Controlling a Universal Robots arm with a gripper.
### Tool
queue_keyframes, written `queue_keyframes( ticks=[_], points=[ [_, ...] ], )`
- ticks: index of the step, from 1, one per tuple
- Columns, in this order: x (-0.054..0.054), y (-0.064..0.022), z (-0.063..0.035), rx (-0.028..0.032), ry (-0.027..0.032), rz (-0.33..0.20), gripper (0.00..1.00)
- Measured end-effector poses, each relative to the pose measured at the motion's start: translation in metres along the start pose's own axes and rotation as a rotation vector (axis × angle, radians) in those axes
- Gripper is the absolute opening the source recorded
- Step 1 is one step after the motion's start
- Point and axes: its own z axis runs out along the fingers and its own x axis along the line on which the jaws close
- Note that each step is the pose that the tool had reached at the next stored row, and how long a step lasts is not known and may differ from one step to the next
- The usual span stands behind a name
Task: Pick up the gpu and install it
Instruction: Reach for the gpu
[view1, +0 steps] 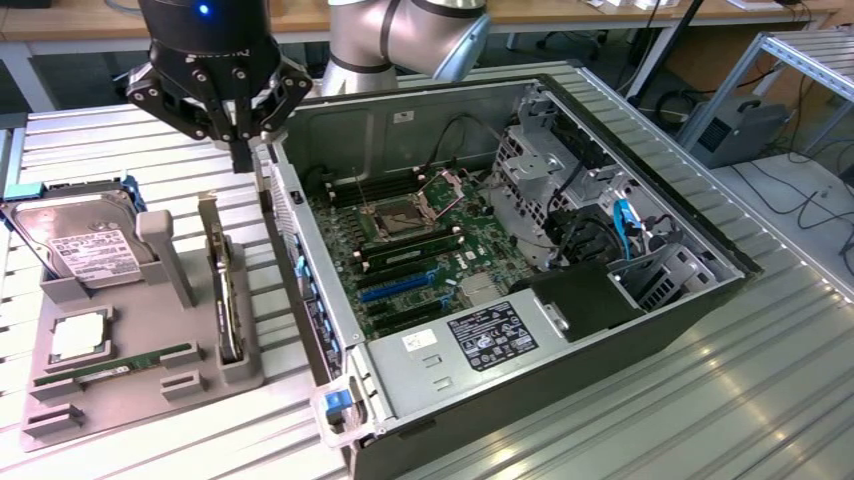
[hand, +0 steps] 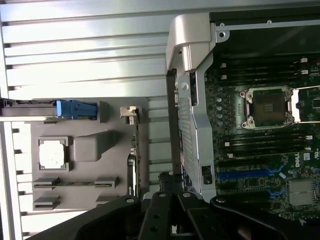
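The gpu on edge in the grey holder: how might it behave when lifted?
Probably stiff: the gpu stands straight on its thin edge. Likely tips once freed, since the grey holder keeps it upright. Thin card, so perhaps fragile.

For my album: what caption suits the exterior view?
Black robot gripper hangs by the open grey computer case; the thin dark gpu card stands on edge in a grey tray.

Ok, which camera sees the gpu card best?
The exterior view: the gpu stands on edge in the gray holder, its whole length and pale bracket showing. The wrist view shows the gpu edge-on, as a thin dark strip.
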Motion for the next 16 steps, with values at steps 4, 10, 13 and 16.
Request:
queue_keyframes(
  ticks=[4, 10, 13, 16],
  points=[
    [0.0014, -0.0001, 0.0000, 0.0000, 0.0000, 0.000, 0.11],
    [0.0035, -0.0003, -0.0001, 0.0000, 0.0001, 0.000, 0.11],
    [0.0046, -0.0003, -0.0001, 0.0000, 0.0000, 0.000, 0.11],
    [0.0062, -0.0005, -0.0002, 0.0000, 0.0000, 0.000, 0.11]
  ],
)
